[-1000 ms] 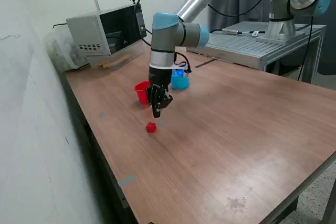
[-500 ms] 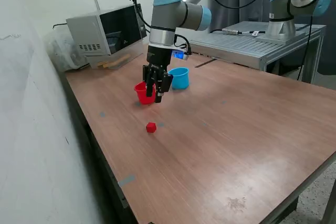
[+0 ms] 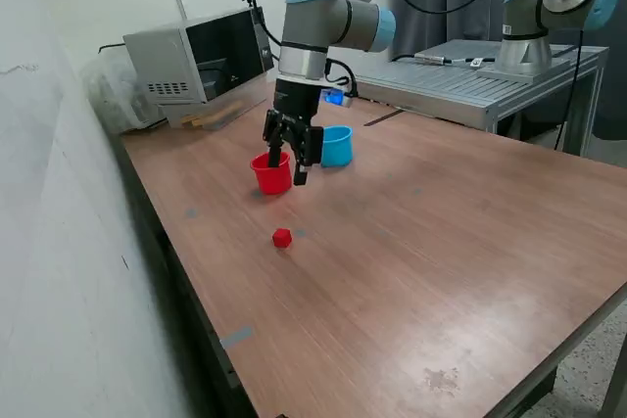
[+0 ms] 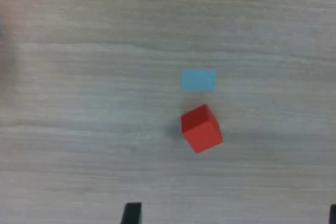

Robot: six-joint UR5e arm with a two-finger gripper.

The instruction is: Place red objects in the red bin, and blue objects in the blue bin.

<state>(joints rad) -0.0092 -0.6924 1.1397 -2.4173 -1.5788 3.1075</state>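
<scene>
On the wooden table [image 3: 411, 242], toward the exterior view's left: red cup [image 3: 271, 173] and light blue cup [image 3: 336, 146] side by side, near but apart, blue one farther toward the exterior view's right. Gripper [image 3: 286, 165] hanging above the table just in front of the red cup, pointing down, partly overlapping the cup's rim from this angle; whether anything sits between the fingers cannot be told here, and the jaw gap is too dark and small to read. Single red cube [image 3: 282, 237] lying alone on the wood, nearer the camera than both cups, well clear of the gripper. No dark blue cubes made out in either view. Behind the cups, against the wall, a grey box-like device [image 3: 196, 61]; at the far right, a second robot base [image 3: 534, 36] on a metal platform [image 3: 490, 80].

From the wrist camera: same red cube [image 4: 201, 128] seen from above, turned at an angle to the wood grain, with a small pale blue tape patch [image 4: 199, 80] on the table just beside it, not touching, barely noticeable in the exterior view. Two dark fingertips [image 4: 131, 213] only peeking in at the frame's edge, set wide apart, nothing seen between them. Neither cup visible in this view.
</scene>
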